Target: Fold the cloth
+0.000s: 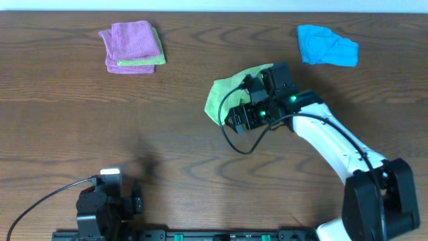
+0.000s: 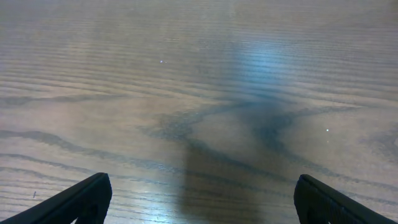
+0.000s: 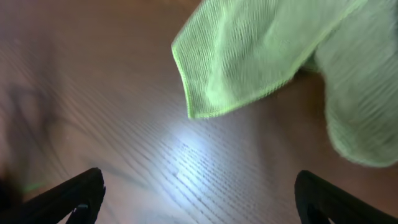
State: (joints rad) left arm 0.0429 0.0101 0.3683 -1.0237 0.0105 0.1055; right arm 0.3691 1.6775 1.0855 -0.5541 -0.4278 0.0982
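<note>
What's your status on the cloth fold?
Both open: right gripper by cloth, left gripper well clear. Cloth bunched, not folded. Nothing in the way.

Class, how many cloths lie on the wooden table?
5: a folded purple towel upper left, atop a green towel and another purple one; a bright blue cloth upper right; a crumpled lime-green microfibre towel at centre. The stack may hide more.
</note>
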